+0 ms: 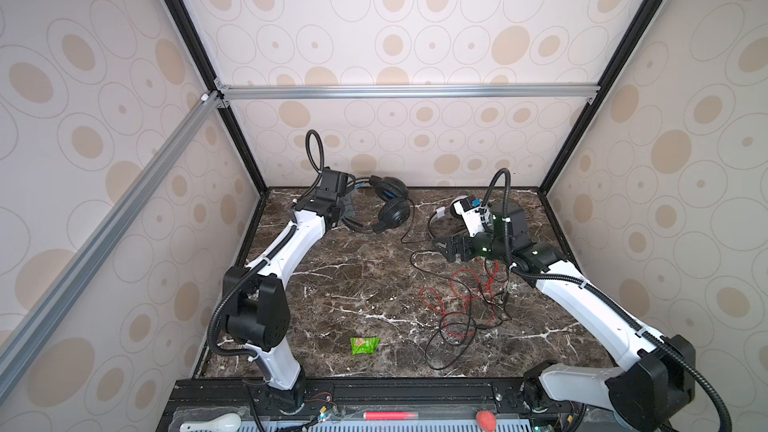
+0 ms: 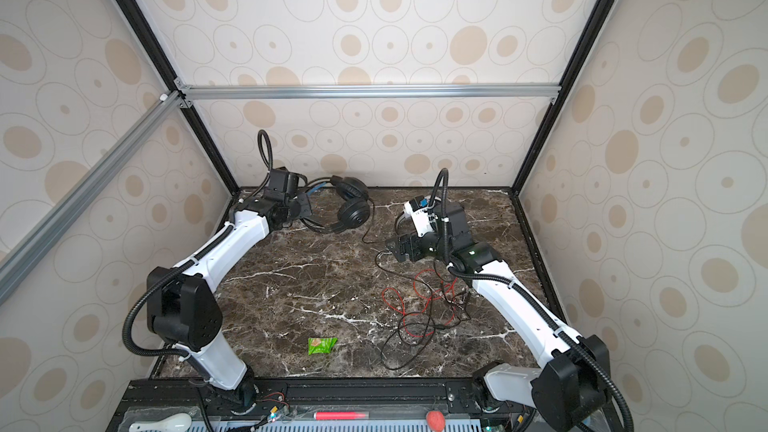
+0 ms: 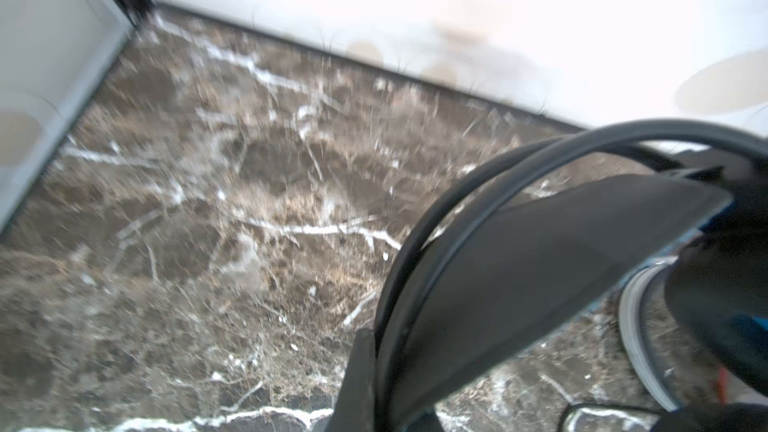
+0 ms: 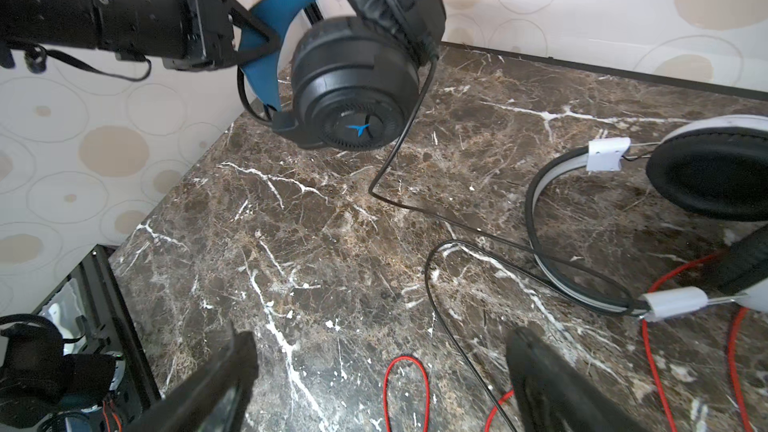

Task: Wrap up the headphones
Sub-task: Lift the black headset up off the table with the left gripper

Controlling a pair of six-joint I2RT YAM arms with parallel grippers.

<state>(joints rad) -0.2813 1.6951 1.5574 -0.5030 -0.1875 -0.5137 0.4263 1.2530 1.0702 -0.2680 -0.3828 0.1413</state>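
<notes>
Left end effector [image 4: 257, 41]: clamped on blue-banded black over-ear headset [image 4: 357, 89], back-left corner.
Right end effector [image 4: 382, 338]: jaws wide apart, empty, over brown marble surface [image 4: 291, 222].
White black-cushioned headset [image 4: 606, 153]: lying on surface beside it, red cable [image 4: 405, 357] loose.

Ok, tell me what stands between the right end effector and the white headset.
Nothing solid. The open right end effector hovers close to the white headset; only the thin black cable and loops of red cable lie on the marble between them.
</notes>
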